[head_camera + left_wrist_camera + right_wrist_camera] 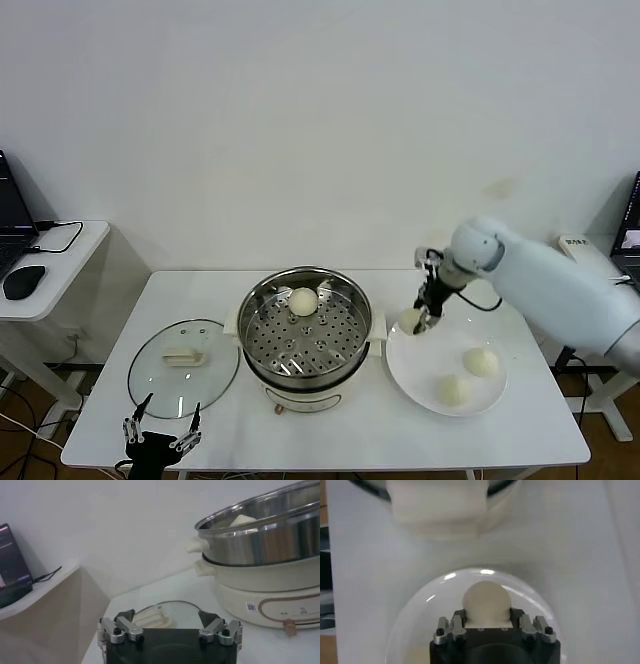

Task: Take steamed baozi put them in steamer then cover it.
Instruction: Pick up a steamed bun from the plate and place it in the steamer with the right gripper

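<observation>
A: Entry, right side first. What is the right gripper (418, 322) doing?

B: Its fingers are pinched on one steamed baozi (410, 319), over the plate's (420, 385) left edge, the side nearest the steamer (304, 337). From the right wrist camera the bun (486, 601) sits between the two fingers, with the plate rim (415, 611) curving around it and the steamer's cream side handle (438, 507) beyond.

A: Is the bun off the plate?

B: Cannot tell; its height over the rim is not clear.

A: The other buns?

B: Two lie on the white plate, one toward its right (481, 362), one nearer the front (455, 389). A fourth (303, 301) rests on the perforated tray inside the steamer, toward the back wall.

A: Steamer position?

B: Middle of the white table (230, 430), uncovered, the plate just beside it on its right.

A: The cover?

B: The glass cover (183, 367) lies flat on the table left of the steamer, cream handle up.

A: Left arm?

B: Left gripper (161, 427) hovers at the table's front edge, just in front of the cover, fingers spread wide and holding nothing. Its wrist camera shows both fingertips apart, the cover (162, 615) beyond them and the steamer (260, 555) off to one side.

A: Anything else?

B: A side table (50, 270) at far left holds a laptop and a mouse.
</observation>
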Tool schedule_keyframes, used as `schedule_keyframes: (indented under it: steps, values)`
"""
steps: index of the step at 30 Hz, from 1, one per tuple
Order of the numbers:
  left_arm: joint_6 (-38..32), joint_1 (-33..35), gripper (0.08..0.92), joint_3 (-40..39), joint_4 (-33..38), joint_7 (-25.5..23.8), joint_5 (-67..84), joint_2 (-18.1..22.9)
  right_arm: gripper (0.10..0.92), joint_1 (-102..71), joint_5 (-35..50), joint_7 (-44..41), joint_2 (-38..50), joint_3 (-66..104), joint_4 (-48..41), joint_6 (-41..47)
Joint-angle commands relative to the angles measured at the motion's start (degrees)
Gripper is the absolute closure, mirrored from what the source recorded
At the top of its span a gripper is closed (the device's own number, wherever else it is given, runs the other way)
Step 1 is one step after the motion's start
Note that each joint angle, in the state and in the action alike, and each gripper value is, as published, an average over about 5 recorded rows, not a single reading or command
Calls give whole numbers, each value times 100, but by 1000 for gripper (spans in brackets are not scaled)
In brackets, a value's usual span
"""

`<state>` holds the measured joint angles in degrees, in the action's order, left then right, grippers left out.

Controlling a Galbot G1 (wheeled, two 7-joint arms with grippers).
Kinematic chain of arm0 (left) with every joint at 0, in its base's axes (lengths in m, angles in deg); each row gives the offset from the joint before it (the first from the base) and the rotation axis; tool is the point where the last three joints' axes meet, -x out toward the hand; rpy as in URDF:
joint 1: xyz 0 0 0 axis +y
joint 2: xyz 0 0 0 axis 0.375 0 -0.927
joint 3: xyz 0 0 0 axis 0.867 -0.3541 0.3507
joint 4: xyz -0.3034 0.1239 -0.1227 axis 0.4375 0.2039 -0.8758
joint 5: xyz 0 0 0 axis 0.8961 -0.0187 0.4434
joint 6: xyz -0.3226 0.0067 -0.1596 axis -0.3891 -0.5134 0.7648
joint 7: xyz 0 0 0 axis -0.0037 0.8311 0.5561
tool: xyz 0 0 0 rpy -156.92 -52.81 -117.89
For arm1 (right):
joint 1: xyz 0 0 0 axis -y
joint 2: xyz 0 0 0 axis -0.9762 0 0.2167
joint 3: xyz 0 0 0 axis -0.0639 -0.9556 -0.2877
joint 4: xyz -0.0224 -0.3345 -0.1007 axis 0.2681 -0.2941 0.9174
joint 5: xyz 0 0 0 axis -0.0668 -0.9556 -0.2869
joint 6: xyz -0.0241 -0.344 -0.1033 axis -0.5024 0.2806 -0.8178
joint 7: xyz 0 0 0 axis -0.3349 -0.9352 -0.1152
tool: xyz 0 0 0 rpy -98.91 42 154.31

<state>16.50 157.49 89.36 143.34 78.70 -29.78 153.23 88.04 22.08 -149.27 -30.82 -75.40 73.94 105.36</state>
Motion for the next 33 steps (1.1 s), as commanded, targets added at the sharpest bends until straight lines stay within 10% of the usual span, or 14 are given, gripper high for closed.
schedule_keyframes:
  steps: [1,33]
  values:
    - [41,-3,177,-1,49,9,-17,-6,476,1792,935,-198,-49,-921,269,58]
    - [62,61,177,31,245,17,27,31,474,698,708,150,-3336,-908,-956,383]
